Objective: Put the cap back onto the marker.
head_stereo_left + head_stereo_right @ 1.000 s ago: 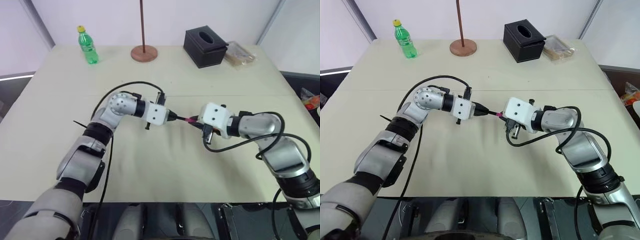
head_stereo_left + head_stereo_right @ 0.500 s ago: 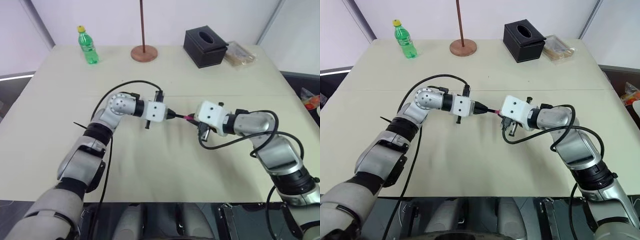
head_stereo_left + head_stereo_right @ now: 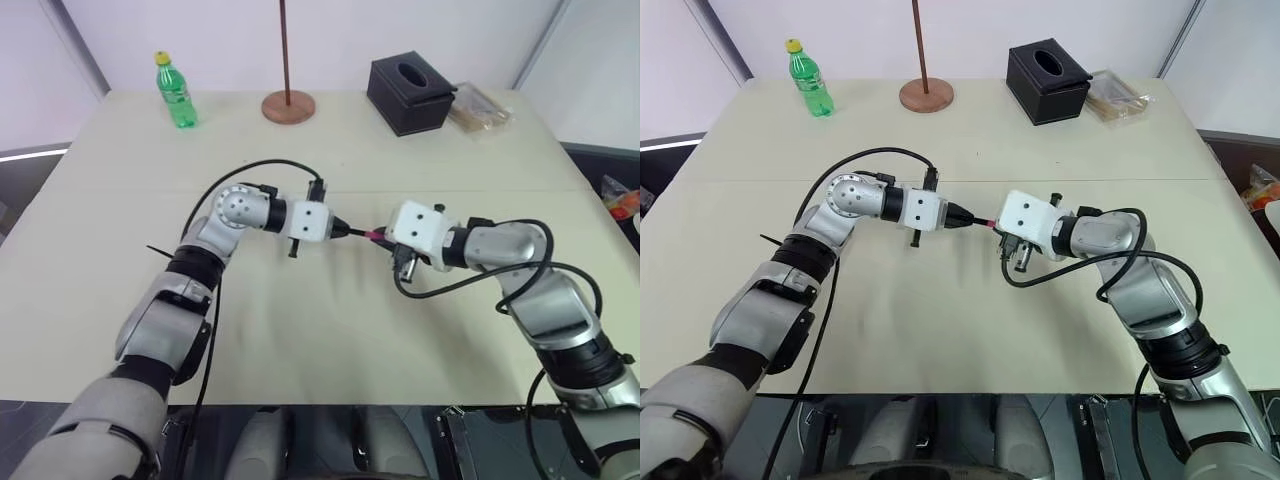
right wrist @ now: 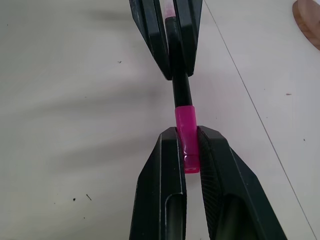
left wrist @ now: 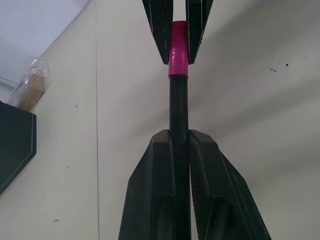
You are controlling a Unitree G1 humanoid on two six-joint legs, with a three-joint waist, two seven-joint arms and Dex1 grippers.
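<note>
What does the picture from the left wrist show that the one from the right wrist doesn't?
Left wrist view: a corner of the black box and a clear bag beside it on the table. Right wrist view: the edge of a round wooden base and a line across the table top. Both: the left gripper shut on the marker, the right gripper shut on the cap, the cap meeting the marker's end in line.
</note>
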